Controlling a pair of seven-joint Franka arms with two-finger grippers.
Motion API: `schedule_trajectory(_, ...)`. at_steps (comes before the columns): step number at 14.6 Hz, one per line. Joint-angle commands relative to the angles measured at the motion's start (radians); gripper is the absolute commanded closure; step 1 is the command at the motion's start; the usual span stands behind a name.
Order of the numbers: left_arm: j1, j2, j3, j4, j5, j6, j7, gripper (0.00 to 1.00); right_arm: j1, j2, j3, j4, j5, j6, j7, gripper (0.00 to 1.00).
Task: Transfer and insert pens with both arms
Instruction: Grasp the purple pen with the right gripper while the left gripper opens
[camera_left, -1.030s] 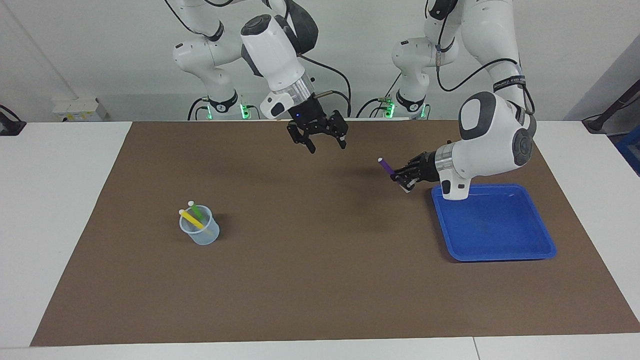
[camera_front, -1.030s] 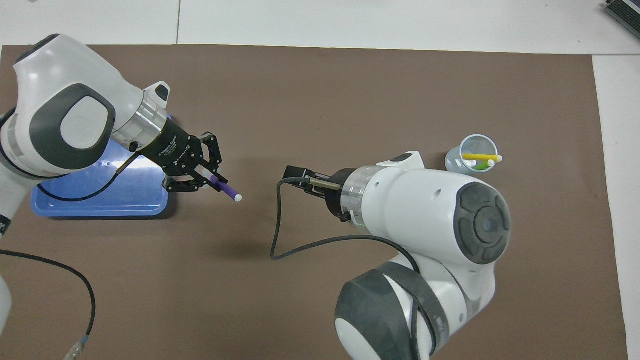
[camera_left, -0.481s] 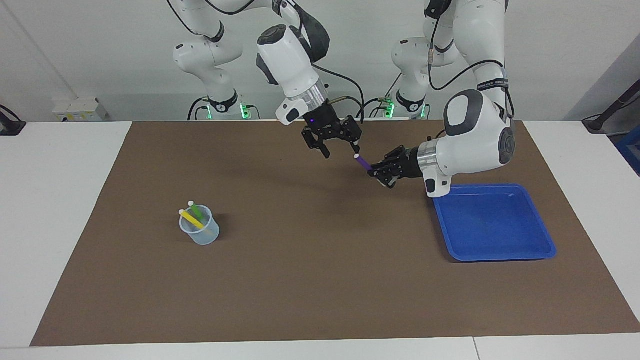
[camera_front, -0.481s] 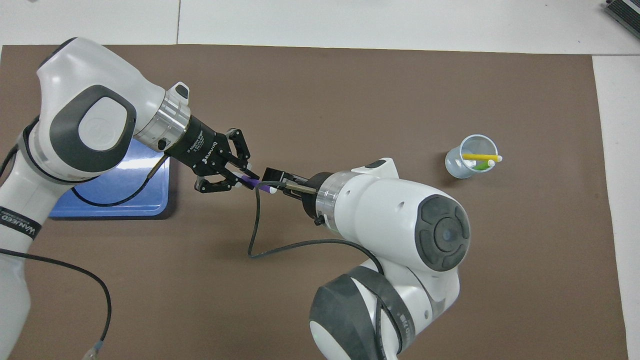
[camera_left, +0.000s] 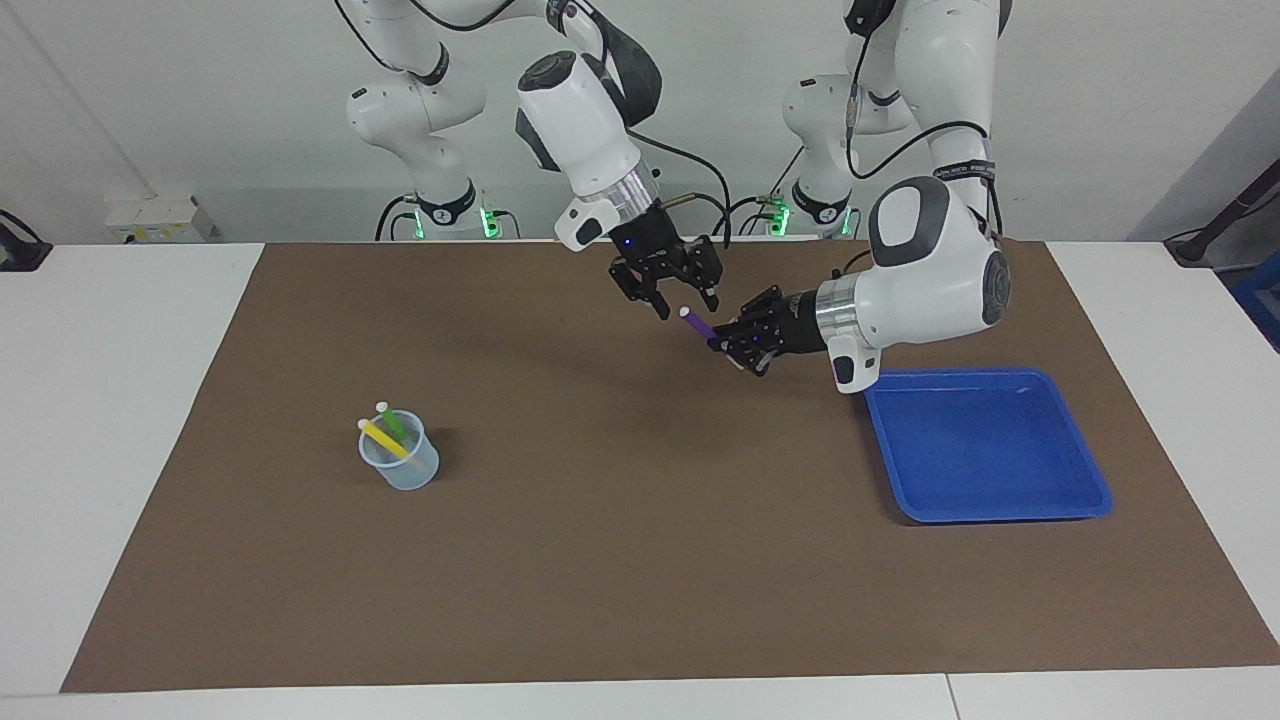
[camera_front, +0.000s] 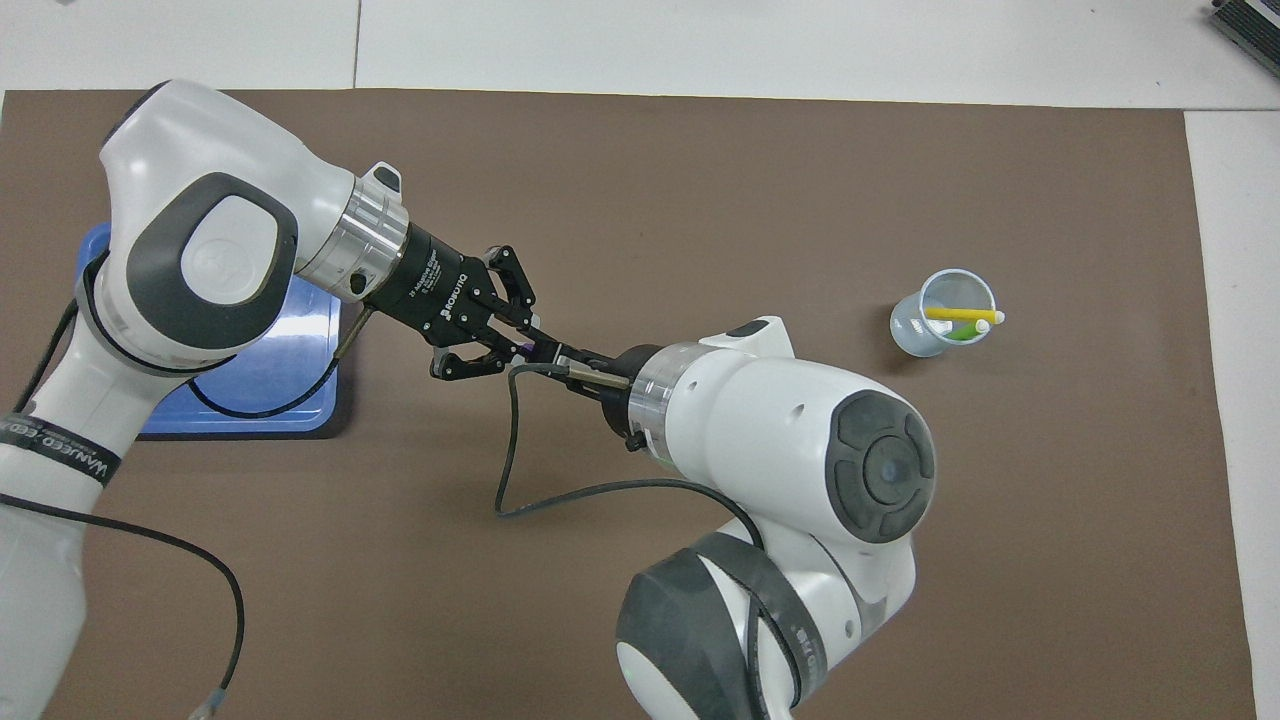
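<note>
Left gripper (camera_left: 728, 346) pinching the purple pen (camera_left: 697, 324), right gripper (camera_left: 684, 299) spread around its tip; release early and it'll probably drop.

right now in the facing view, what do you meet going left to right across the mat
cup with the yellow pen and green pen → right gripper → purple pen → left gripper → blue tray

L gripper (camera_front: 520, 335) holds purple pen (camera_front: 524, 347); cup (camera_front: 938, 322) has 2 pens
</note>
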Motion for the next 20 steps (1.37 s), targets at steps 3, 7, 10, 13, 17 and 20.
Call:
schedule_trajectory(3,-0.013,-0.027,0.015,-0.026,-0.05,0.029,-0.03,1.0,-0.006,0.018,-0.004,0.016,0.005,0.014,-0.02,0.28)
schedule_trajectory(7,-0.018,-0.028,0.015,-0.032,-0.039,0.028,-0.016,1.0,-0.021,0.018,-0.004,0.02,0.002,0.012,-0.064,0.39)
schedule_trajectory(10,-0.029,-0.032,0.015,-0.032,-0.035,0.029,-0.01,1.0,-0.029,0.021,-0.004,0.027,0.003,0.012,-0.071,0.48)
schedule_trajectory(13,-0.03,-0.032,0.015,-0.032,-0.035,0.029,-0.01,1.0,-0.029,0.021,-0.004,0.029,0.005,0.009,-0.06,0.57)
schedule_trajectory(17,-0.033,-0.033,0.015,-0.032,-0.035,0.028,-0.013,1.0,-0.028,0.02,-0.004,0.029,0.006,0.002,-0.058,0.78)
schedule_trajectory(20,-0.033,-0.033,0.017,-0.032,-0.035,0.028,-0.013,1.0,-0.028,0.02,-0.004,0.029,0.006,-0.001,-0.058,1.0)
